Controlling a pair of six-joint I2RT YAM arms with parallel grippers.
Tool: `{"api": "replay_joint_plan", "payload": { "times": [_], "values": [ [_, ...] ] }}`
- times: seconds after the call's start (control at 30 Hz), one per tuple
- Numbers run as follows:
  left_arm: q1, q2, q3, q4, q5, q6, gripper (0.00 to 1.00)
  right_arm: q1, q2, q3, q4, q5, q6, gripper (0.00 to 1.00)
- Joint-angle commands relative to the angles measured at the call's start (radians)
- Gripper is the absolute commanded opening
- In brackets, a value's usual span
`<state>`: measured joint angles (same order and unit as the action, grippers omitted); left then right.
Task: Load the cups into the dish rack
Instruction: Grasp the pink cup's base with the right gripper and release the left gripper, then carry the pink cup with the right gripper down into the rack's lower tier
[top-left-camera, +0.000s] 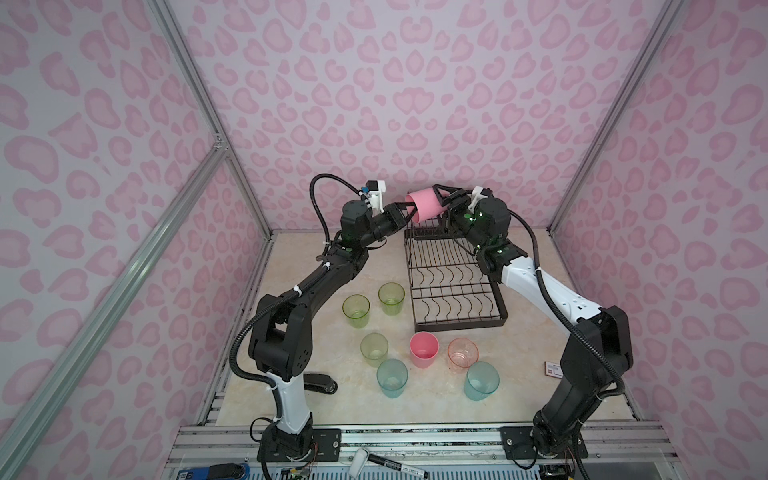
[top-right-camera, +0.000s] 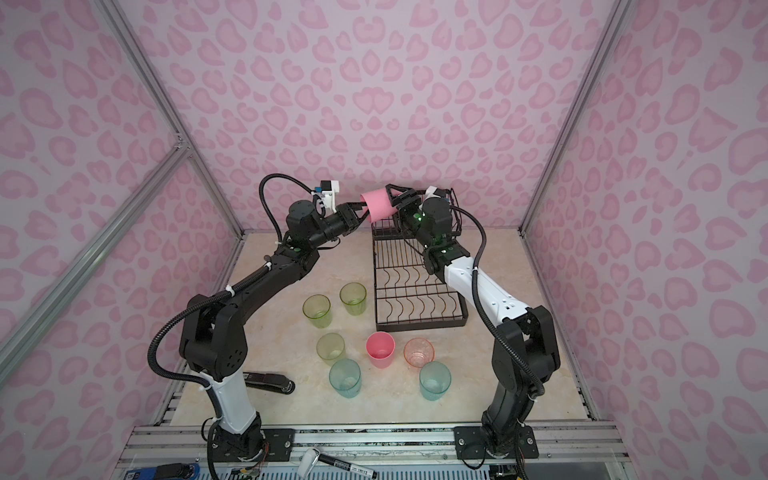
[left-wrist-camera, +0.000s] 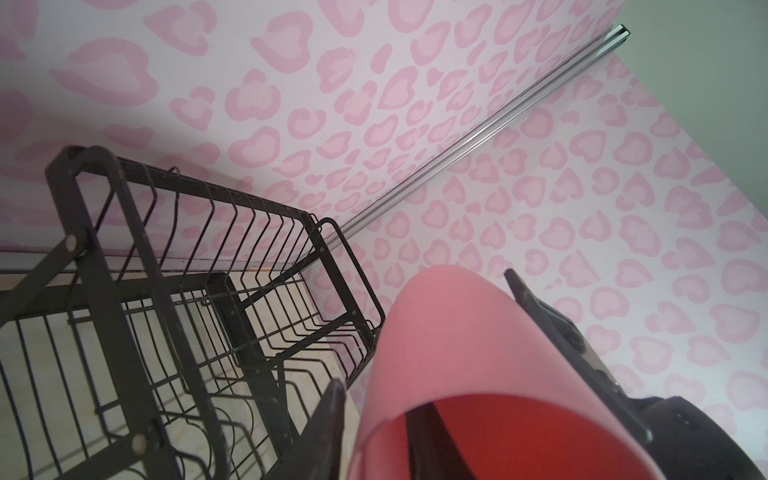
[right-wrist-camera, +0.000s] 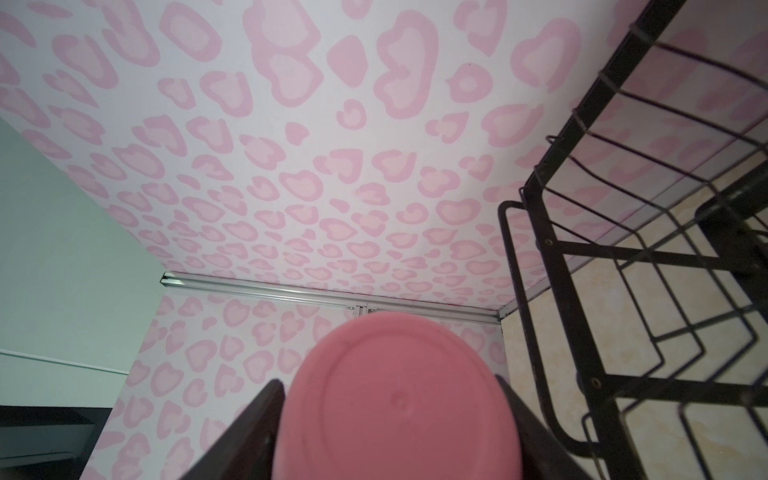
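An opaque pink cup hangs on its side above the upper basket of the black wire dish rack. My right gripper is shut on its base end. My left gripper is open at the rim: one finger is inside the cup, the other stands off the wall. On the table stand three yellow-green cups, a pink one, an orange-pink one and two teal ones.
A black stapler lies by the left arm's base. A small card lies near the right arm. A marker rests on the front rail. The back wall stands close behind the rack.
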<state>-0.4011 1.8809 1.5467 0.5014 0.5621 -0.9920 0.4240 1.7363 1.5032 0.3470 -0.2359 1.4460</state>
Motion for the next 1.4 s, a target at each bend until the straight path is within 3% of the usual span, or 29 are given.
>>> {"api": "replay_joint_plan", "payload": {
  "times": [0.0,0.33,0.57,0.77,0.97,1.1,1.37],
  "values": [
    [0.001,0.001,0.013,0.008,0.012,0.025,0.33,-0.004,-0.017,-0.009,0.021,0.025,-0.040,0.63],
    [0.010,-0.037,-0.018,-0.026,0.019,0.063,0.56,-0.028,-0.093,-0.097,-0.010,0.081,-0.160,0.61],
    [0.021,-0.101,-0.053,-0.077,0.029,0.112,0.62,-0.048,-0.198,-0.166,-0.075,0.158,-0.311,0.61],
    [0.030,-0.169,-0.068,-0.216,0.036,0.208,0.66,-0.048,-0.294,-0.230,-0.143,0.231,-0.499,0.61],
    [0.064,-0.254,-0.039,-0.522,-0.053,0.355,0.74,0.019,-0.422,-0.364,-0.147,0.358,-0.788,0.62],
    [0.092,-0.320,-0.031,-0.658,-0.137,0.424,0.78,0.096,-0.495,-0.478,-0.109,0.470,-0.985,0.62],
    [0.141,-0.441,-0.045,-0.866,-0.223,0.563,0.80,0.157,-0.531,-0.711,0.066,0.559,-1.207,0.61]
  ]
}}
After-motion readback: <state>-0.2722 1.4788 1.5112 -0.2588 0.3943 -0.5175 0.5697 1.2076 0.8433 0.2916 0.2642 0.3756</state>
